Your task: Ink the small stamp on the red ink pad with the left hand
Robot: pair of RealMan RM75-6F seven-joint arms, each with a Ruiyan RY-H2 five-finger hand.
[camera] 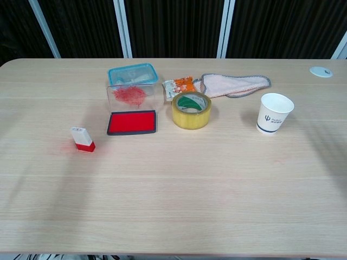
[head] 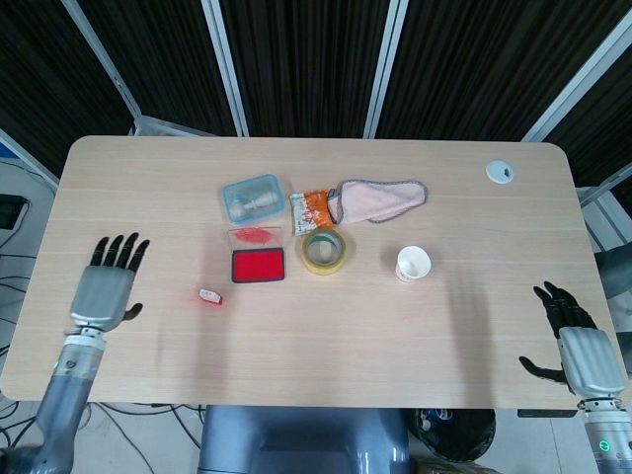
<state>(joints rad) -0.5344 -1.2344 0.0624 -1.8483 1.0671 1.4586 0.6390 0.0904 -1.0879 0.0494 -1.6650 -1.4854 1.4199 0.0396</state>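
The wooden table [head: 444,326] is pale, matt and grained, with rounded corners. Using the red ink pad [camera: 131,122] as landmark: it lies open, a flat rectangle of saturated red in a dark frame, its clear hinged lid standing up behind it, smeared red. The small stamp [camera: 82,138] stands left of the pad and apart from it, a little block with a whitish top and red base, nothing touching it. So, judging by this, no inking is under way; the grasp, the press onto the pad and the lift all look done. The left hand [head: 105,288] hovers far left of the pad, fingers spread, holding nothing. The right hand [head: 576,341] is far right of it, fingers apart, also unladen
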